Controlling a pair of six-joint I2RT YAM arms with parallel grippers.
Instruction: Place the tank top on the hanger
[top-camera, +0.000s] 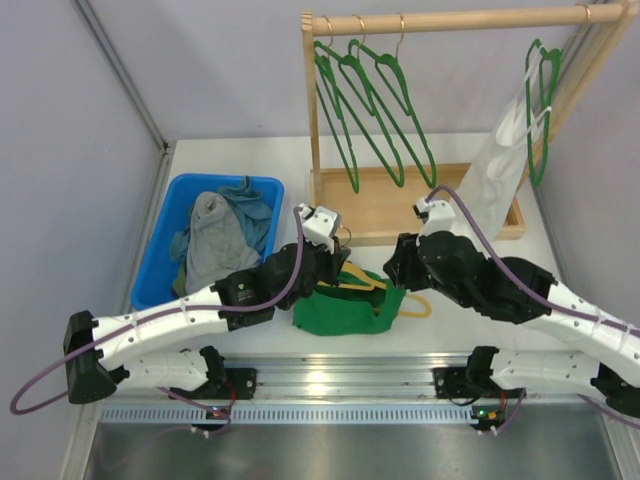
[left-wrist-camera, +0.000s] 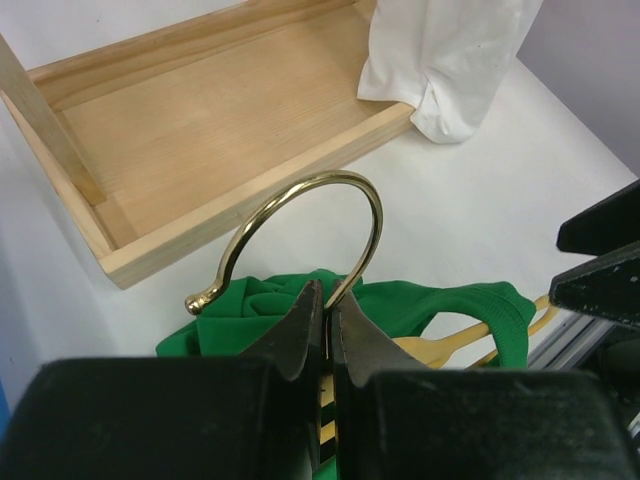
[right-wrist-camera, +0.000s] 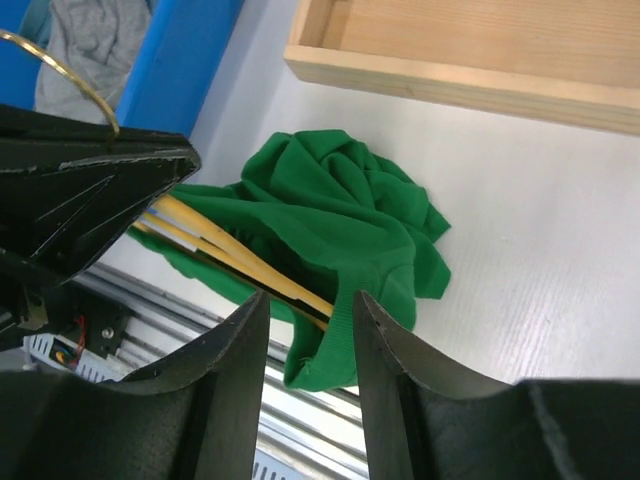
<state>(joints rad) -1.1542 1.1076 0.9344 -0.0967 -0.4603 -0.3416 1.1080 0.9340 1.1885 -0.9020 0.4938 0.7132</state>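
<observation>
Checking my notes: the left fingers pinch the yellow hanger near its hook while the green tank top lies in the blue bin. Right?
No. The top external view shows the tank top on the table, bunched around the hanger, not in the blue bin. The rest holds.

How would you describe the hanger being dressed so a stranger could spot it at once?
Find the wooden rack at the back. In front of it lies a bright green tank top with the hanger threaded through. It is yellow with a brass-coloured hook, unlike the dark green hangers on the rail.
</observation>
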